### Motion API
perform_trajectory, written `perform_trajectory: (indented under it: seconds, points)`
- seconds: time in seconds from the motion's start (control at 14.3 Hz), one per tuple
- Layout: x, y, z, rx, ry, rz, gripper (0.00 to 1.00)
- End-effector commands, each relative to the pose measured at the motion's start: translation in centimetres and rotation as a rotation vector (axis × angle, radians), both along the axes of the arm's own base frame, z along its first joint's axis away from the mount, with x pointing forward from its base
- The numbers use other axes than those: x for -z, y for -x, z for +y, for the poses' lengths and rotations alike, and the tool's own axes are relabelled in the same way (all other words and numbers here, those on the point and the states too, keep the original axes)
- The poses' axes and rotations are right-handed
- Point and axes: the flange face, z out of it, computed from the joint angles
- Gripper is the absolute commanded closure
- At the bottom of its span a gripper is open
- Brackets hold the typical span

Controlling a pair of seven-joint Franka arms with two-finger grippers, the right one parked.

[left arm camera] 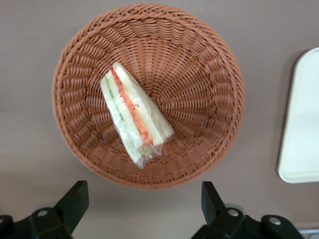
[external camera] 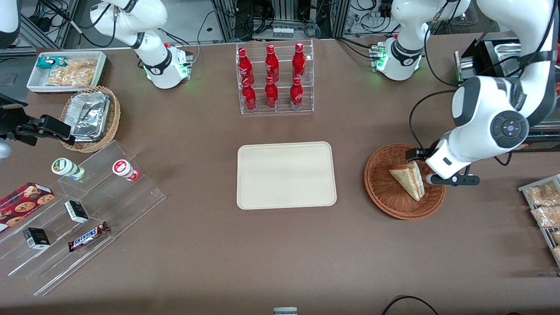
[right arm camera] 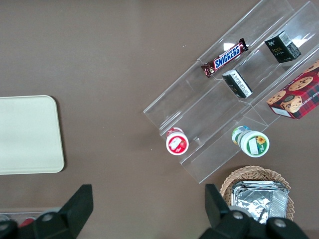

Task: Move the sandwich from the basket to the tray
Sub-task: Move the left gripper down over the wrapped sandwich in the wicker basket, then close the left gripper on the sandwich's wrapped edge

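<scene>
The sandwich (left arm camera: pixel 134 113) lies wrapped inside the basket (left arm camera: pixel 209 59), resting on the woven floor with its red and green filling edge showing. The gripper (left arm camera: pixel 144 206) hovers above the basket's rim, fingers (left arm camera: pixel 75 199) spread wide apart and holding nothing. The tray (external camera: pixel 286 175) sits bare on the table (external camera: pixel 280 253) beside the basket, toward the parked arm's end.

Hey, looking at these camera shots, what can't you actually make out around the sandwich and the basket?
- Front view: the working arm covers part of the basket rim and the gripper, open above it.
- Front view: the sandwich filling is too small to identify.
- Left wrist view: the tray is cut off by the frame edge.
</scene>
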Motion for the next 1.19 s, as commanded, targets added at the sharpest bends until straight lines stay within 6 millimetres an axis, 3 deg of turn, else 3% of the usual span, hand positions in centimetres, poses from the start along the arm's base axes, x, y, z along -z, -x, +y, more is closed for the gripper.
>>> perform_trajectory:
  seconds: [0.0, 0.14, 0.28, 0.56, 1.12]
  points:
    - [1.8, 0.7, 0.7, 0.01, 0.001, -0.027, 0.0]
    - [4.2, 1.8, 2.5, -0.026, -0.002, -0.067, 0.0]
    - [6.0, 2.9, 2.6, -0.067, 0.008, -0.138, 0.0]
    - [6.7, 2.9, 2.9, -0.446, -0.034, -0.138, 0.0]
    - [9.5, 2.4, 1.9, -0.825, -0.064, -0.119, 0.0]
